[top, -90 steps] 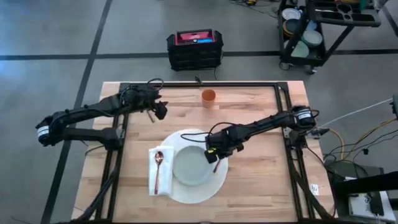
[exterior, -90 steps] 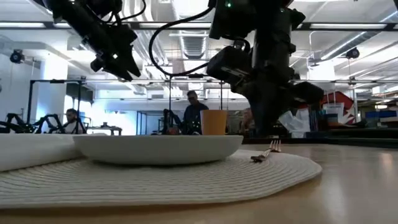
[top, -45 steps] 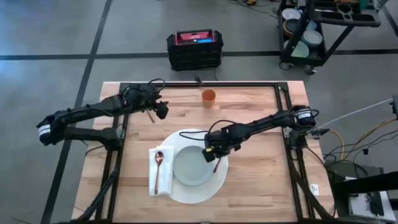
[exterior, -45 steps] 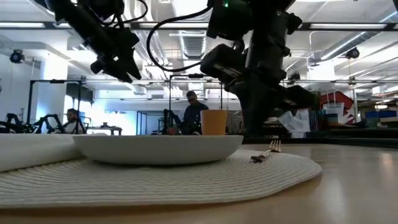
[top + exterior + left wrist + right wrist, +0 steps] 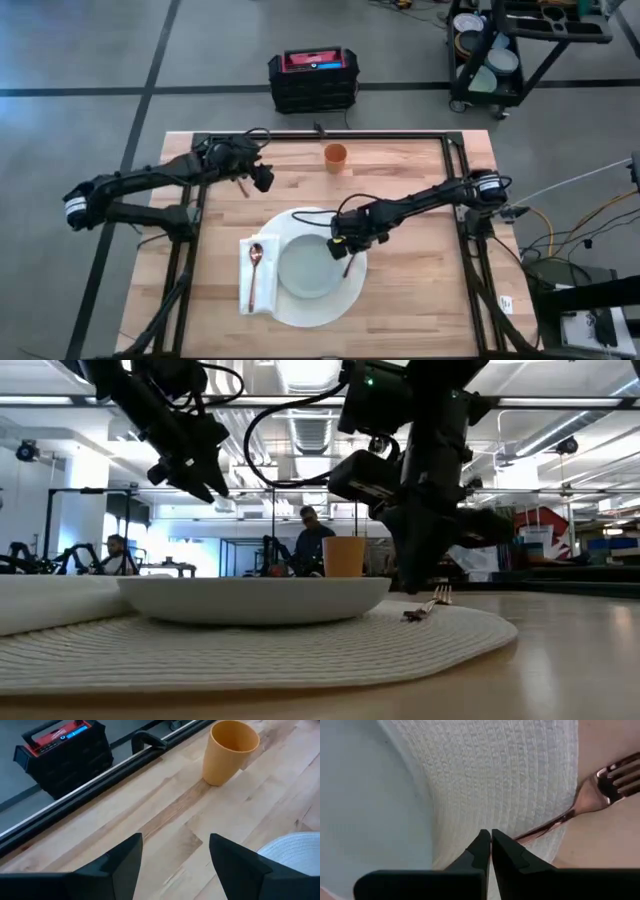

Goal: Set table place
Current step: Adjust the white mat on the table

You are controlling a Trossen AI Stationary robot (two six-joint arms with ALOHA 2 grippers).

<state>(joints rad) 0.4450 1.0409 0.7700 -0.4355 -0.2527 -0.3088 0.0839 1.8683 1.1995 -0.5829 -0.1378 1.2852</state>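
Dark right gripper [image 5: 339, 249] over mat [image 5: 352, 288]

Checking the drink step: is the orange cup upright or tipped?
Upright. The orange cup stands on its base on the table with its open mouth upward; the high view shows its round rim from above.

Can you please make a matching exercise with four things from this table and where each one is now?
Things:
1. orange cup
2. spoon
3. fork
4. plate

Places:
A. on the white napkin
B. partly over the mat's edge, beside the right hand
C. in the middle of the mat
D. near the table's far edge

Pairs: 1-D, 2-A, 3-B, 4-C
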